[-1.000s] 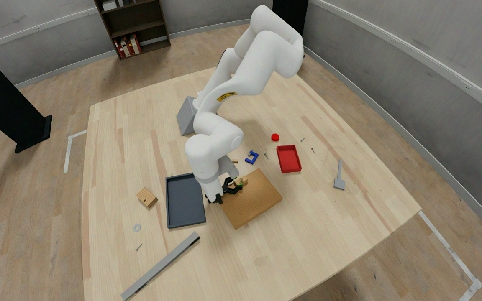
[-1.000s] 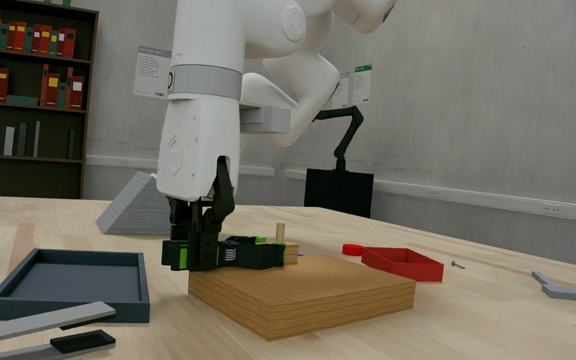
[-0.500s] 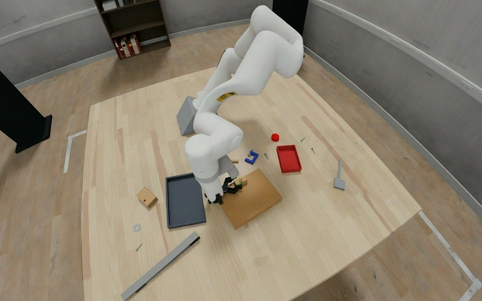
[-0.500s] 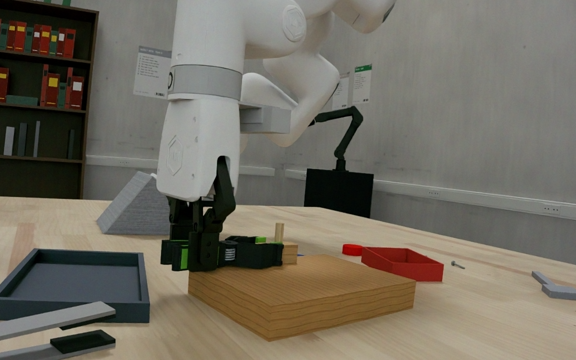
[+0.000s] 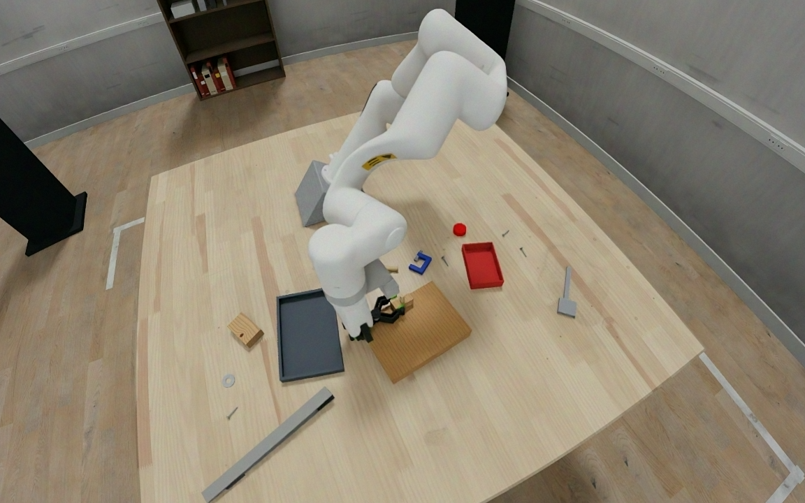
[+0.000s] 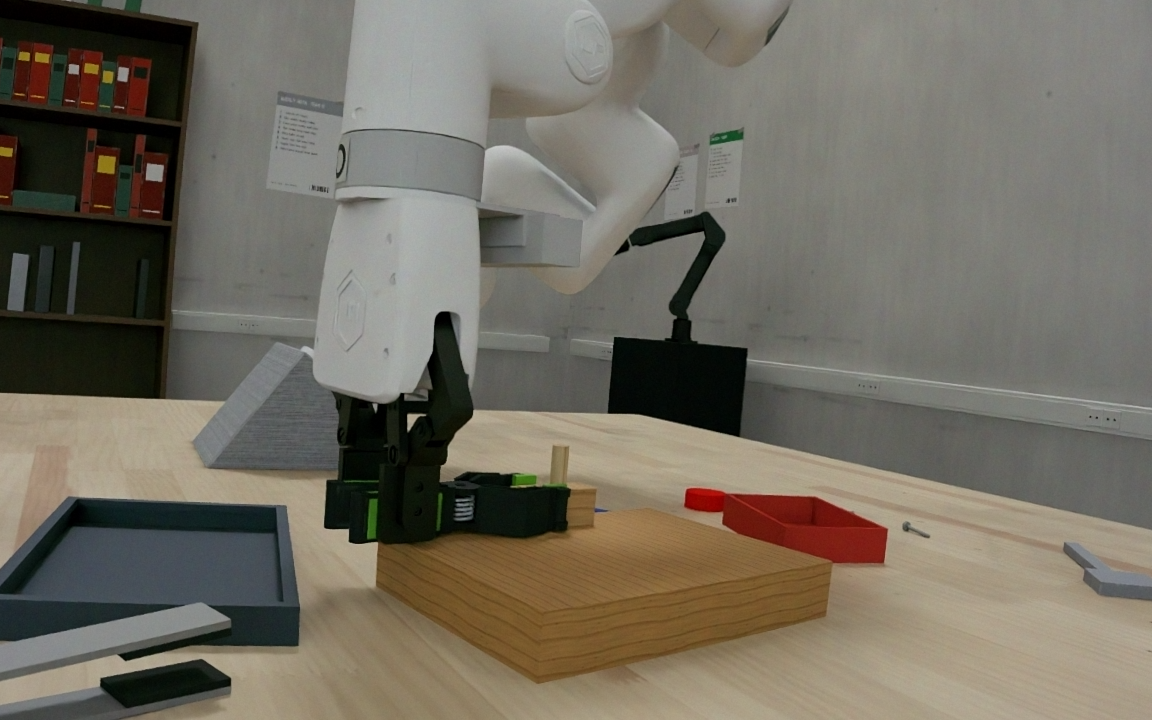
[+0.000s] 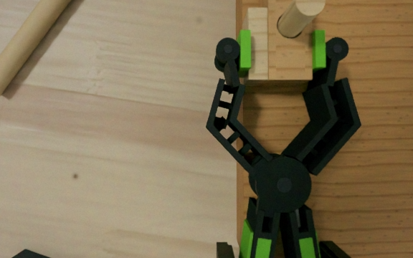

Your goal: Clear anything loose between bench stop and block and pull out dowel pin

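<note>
The small wooden block (image 7: 289, 61) (image 6: 580, 503) (image 5: 407, 303) lies flat on the bench board (image 7: 371, 143) (image 6: 607, 582) (image 5: 421, 334) with its dowel pin (image 7: 300, 14) (image 6: 558, 463) standing upright in the hole. The pale bench stop (image 7: 257, 46) touches the block's side, with nothing between them. The black and green spring clamp (image 7: 279, 184) (image 6: 490, 510) (image 5: 386, 311) lies flat, its green pads pressed on the stop and the block. My gripper (image 7: 278, 249) (image 6: 388, 519) (image 5: 367, 328) is low at the board's edge, partly closed around the clamp's handles.
A loose dowel (image 7: 24, 43) (image 5: 391, 269) lies on the table beside the board. A grey tray (image 5: 308, 337) (image 6: 132, 555) stands close by the gripper. A red tray (image 5: 481, 264) (image 6: 804, 523), a blue piece (image 5: 416, 260), a grey wedge (image 5: 313, 193) and a grey bar (image 5: 267, 443) lie around.
</note>
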`<state>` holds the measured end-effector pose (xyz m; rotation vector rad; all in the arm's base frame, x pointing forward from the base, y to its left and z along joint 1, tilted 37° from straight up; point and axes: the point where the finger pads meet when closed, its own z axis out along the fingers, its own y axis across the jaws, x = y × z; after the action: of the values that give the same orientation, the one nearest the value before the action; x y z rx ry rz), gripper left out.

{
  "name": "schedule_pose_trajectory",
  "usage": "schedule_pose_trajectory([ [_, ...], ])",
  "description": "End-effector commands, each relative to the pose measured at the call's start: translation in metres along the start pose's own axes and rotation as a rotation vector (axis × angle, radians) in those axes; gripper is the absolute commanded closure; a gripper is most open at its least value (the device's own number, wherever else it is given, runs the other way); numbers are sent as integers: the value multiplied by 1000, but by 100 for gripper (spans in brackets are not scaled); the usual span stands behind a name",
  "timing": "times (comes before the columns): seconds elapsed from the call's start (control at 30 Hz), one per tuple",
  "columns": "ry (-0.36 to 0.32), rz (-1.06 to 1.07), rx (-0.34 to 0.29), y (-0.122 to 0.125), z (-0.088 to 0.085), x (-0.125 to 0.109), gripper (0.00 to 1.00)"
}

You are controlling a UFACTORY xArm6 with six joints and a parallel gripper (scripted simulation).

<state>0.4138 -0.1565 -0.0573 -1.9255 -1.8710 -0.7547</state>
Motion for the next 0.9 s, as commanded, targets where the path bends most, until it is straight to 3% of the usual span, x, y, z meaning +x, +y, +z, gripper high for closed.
schedule_pose_trajectory([
  [0.0,-3,-1,-4,1,-2,-1,54],
  [0.87,-3,-1,-4,1,-2,-1,50],
])
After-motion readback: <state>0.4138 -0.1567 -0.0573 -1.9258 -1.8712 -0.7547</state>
